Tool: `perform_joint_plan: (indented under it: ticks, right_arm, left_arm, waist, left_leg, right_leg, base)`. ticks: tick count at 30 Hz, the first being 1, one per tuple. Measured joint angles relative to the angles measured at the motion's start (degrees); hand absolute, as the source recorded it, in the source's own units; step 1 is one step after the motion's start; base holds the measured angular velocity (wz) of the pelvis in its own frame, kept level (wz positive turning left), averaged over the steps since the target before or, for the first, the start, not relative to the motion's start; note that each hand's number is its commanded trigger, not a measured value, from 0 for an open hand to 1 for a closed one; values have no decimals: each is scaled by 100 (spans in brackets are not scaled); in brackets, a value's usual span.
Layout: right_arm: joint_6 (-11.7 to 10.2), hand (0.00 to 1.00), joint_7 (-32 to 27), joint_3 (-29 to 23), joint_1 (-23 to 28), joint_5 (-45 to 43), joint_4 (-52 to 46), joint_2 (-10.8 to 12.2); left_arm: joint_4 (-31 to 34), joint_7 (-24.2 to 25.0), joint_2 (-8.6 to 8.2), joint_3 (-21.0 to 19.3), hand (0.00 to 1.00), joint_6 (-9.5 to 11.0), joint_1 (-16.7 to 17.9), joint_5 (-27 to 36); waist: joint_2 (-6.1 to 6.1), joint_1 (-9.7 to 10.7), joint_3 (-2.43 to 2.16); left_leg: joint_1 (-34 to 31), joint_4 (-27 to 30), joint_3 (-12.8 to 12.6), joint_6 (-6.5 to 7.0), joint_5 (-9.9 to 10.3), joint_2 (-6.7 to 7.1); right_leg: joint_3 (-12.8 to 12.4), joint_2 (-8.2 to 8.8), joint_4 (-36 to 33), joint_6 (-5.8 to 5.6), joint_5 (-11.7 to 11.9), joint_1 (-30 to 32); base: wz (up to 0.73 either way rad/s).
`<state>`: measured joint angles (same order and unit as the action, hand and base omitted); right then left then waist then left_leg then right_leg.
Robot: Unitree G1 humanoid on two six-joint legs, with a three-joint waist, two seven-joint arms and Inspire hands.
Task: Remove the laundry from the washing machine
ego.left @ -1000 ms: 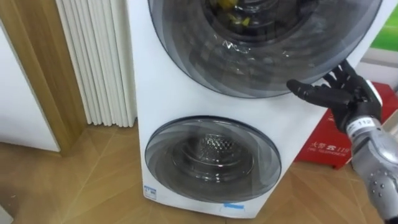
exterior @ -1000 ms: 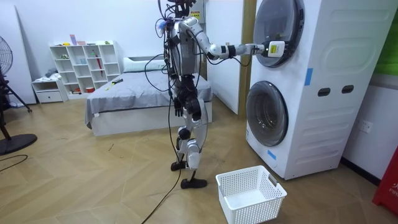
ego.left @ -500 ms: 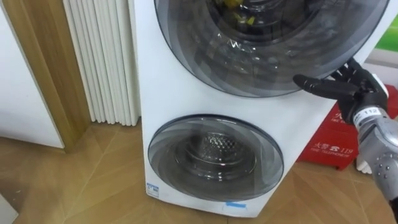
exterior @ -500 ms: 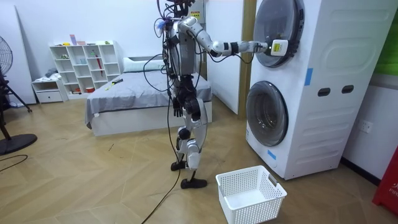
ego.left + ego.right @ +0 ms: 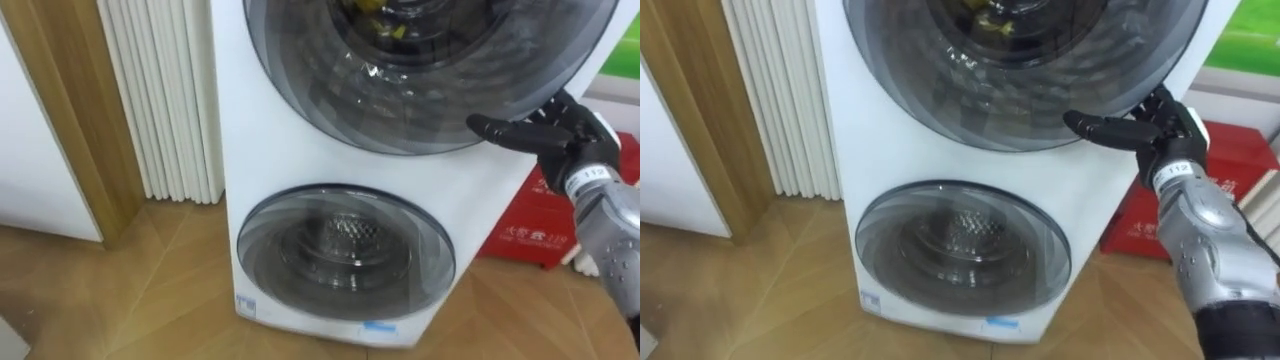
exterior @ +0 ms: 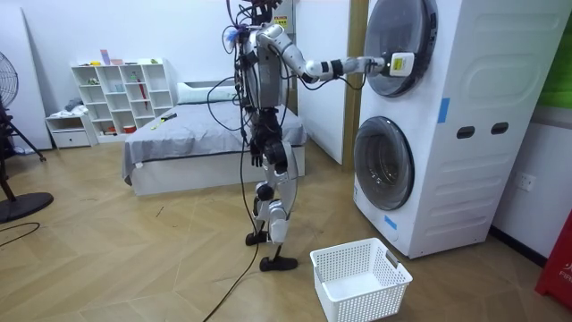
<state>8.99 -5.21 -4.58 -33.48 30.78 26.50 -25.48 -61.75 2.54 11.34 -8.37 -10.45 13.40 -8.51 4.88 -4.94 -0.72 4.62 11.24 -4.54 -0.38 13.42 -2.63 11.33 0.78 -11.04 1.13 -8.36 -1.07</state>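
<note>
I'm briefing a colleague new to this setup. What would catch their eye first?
The white washing machine tower, with two round dark-glass doors stacked, stands right before the robot. Its right hand reaches, fingers straight, to the upper door's lower right rim; yellowish clothes show behind that glass. A white laundry basket sits on the floor near the robot's feet.

Head stereo near washer (image 5: 262,150); room afar

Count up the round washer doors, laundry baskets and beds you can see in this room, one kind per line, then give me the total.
Round washer door: 2, upper door and lower door
White laundry basket: 1
Bed: 1
Total: 4
</note>
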Motion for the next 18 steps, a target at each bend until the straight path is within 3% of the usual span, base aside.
perform_joint_plan:
  ticks: [7, 14, 18]
  right_arm:
    - [-19, 0, -187, 246, 550, -597, -1309, 3]
    - [-28, 0, -265, 376, 966, -730, -2009, 4]
    - [-122, 0, -302, 300, 1648, -661, -2762, 29]
  left_arm:
    - [-23, -5, 94, 207, 0, 237, -86, 2]
    - [-30, -198, 161, 417, 0, 425, -192, 48]
    - [-76, -241, 183, 519, 0, 446, -59, 54]
  waist:
    - [28, 8, 28]
    - [43, 6, 56]
    - [86, 14, 83]
  left_leg:
    - [222, -174, -174, -5, -2, -73]
    - [225, -184, -298, -7, -3, -86]
    - [258, -186, -313, -8, -2, -92]
  right_leg:
    - [-205, -110, 40, 42, 26, -46]
    - [-332, -145, 32, 70, 43, 31]
    - [-336, -147, 40, 70, 43, -2]
  base:
    - [-24]
    - [-15]
    - [-1]
